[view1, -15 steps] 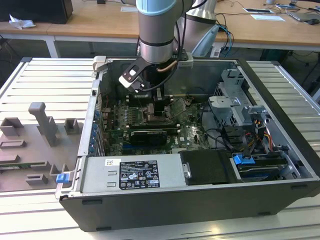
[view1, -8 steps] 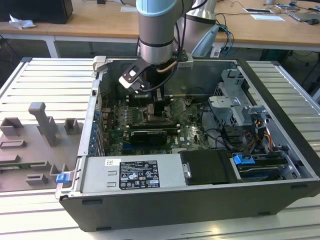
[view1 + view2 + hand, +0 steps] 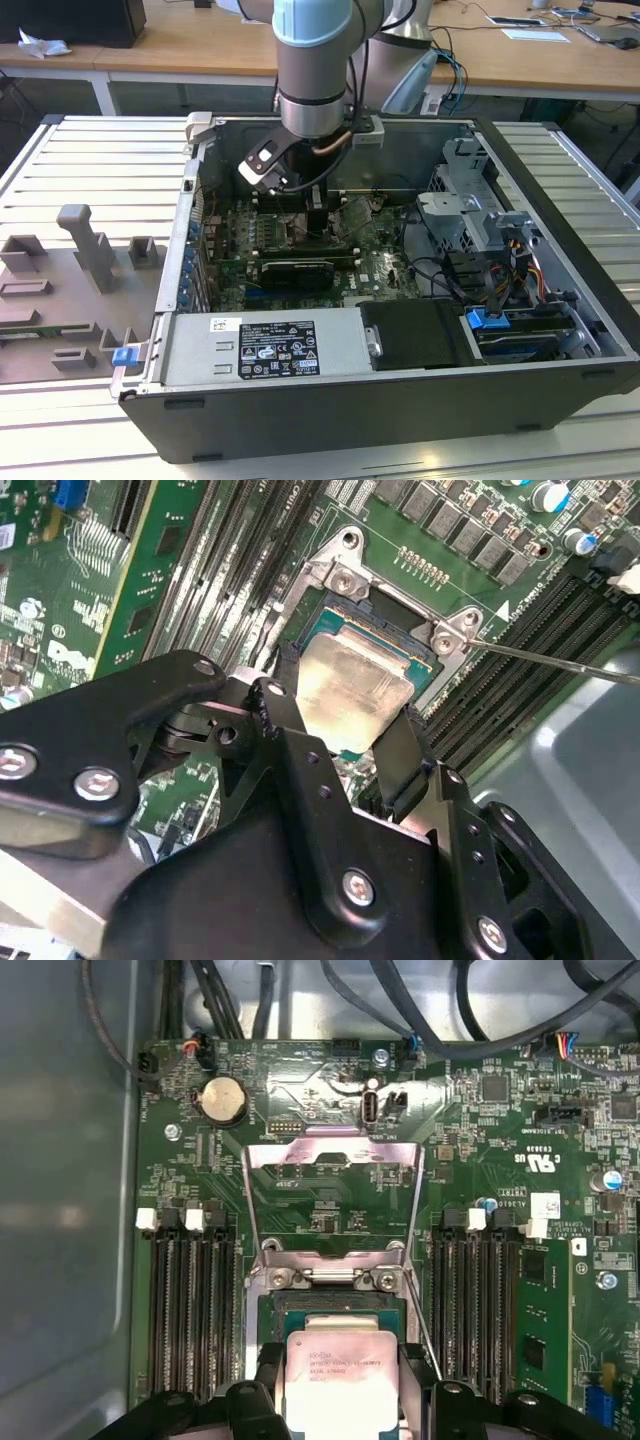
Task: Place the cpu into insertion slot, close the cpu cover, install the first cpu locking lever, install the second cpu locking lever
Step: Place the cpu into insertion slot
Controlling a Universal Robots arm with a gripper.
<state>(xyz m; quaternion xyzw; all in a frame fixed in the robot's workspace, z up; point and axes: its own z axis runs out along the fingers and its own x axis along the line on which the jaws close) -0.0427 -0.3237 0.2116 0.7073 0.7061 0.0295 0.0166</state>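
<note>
The cpu [image 3: 338, 1372], a pale silvery square chip, sits between my gripper's [image 3: 340, 1388] two black fingers [image 3: 266, 1380], which press on two of its opposite edges. It is at the insertion slot [image 3: 335, 1305], level with it or just above; I cannot tell if it is seated. In the second wrist view the cpu [image 3: 352, 688] covers most of the slot [image 3: 345, 580], and the gripper [image 3: 345, 725] is shut on it. The cpu cover [image 3: 330, 1150] is swung open, away from the slot. A thin locking lever [image 3: 560, 660] sticks out free beside the slot. In the exterior view the gripper [image 3: 318, 225] is low inside the computer case.
Long black memory slots [image 3: 190, 1310] flank the socket on both sides. A black expansion card [image 3: 295, 272] lies just in front of the gripper. The power supply [image 3: 270, 345], drive cage [image 3: 470, 215] and cables crowd the case. A grey fixture [image 3: 80, 250] stands at the exterior view's left.
</note>
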